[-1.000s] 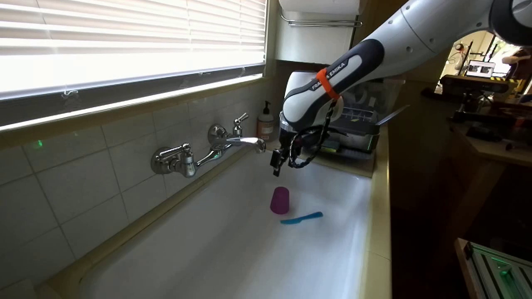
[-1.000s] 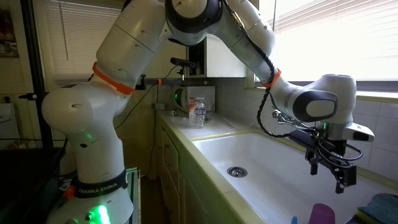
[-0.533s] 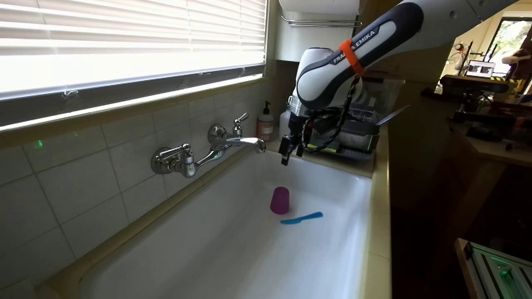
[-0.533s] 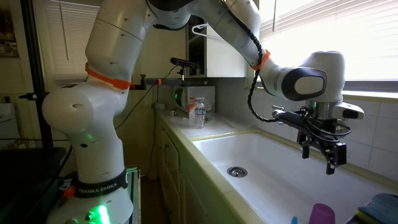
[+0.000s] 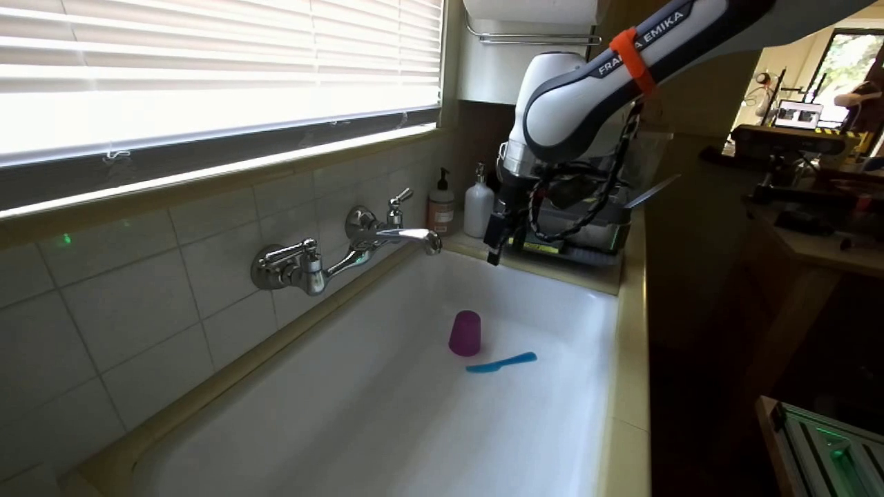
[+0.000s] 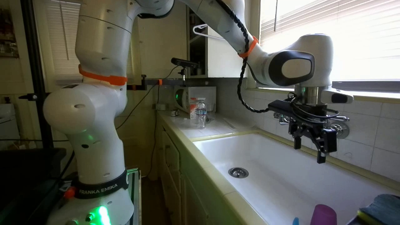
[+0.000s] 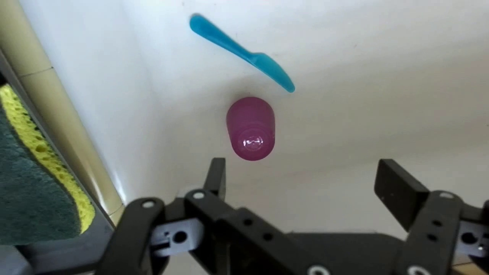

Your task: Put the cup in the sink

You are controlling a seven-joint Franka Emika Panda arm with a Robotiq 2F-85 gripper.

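Observation:
The purple cup (image 5: 465, 333) stands upside down on the floor of the white sink (image 5: 373, 400), near the dish rack end. It also shows in an exterior view (image 6: 324, 215), cut off by the bottom edge, and in the wrist view (image 7: 251, 126) with its closed base up. My gripper (image 6: 309, 152) is open and empty, its fingers pointing down, well above the sink. In the wrist view the fingers (image 7: 301, 162) are wide apart, with the cup ahead of them and nearer the left finger. Nothing is touching the cup.
A blue plastic knife (image 5: 501, 362) lies in the sink beside the cup. A chrome faucet (image 5: 400, 236) juts from the tiled wall. Soap bottles (image 5: 478, 207) and a dish rack (image 5: 594, 252) with a sponge (image 7: 36, 179) stand at the sink's end. A drain (image 6: 238, 172) shows.
The arm has risen and drawn back from above the cup, toward the rack side in an exterior view. The gripper has stayed open. The cup and knife have not moved.

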